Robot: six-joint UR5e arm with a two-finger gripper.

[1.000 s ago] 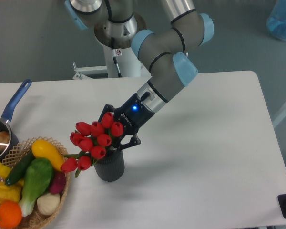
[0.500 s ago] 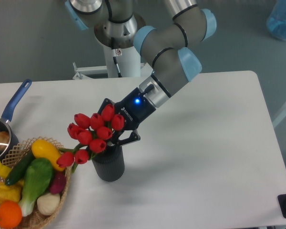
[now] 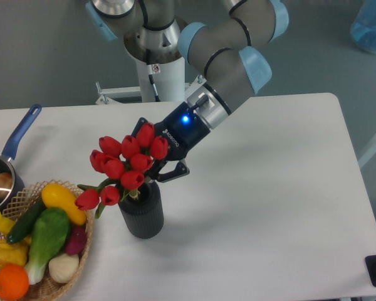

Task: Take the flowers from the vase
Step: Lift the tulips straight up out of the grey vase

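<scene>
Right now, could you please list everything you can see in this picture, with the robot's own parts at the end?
flowers: one bunch of tulip buds, red with green leaves, over the vase mouth
vase: one, dark grey, ribbed, on the table beside the basket
table: one, white, fills most of the view
wicker basket: one, tan, front left corner, holding yellow, green, white, purple and orange produce
pot: one, dark with a blue handle, left edge
blue bag: one, top right, off the table
gripper: one, black with a blue light, behind the bunch; fingers largely hidden by the buds
arm: one, grey with light blue joints, reaching down from the top
</scene>
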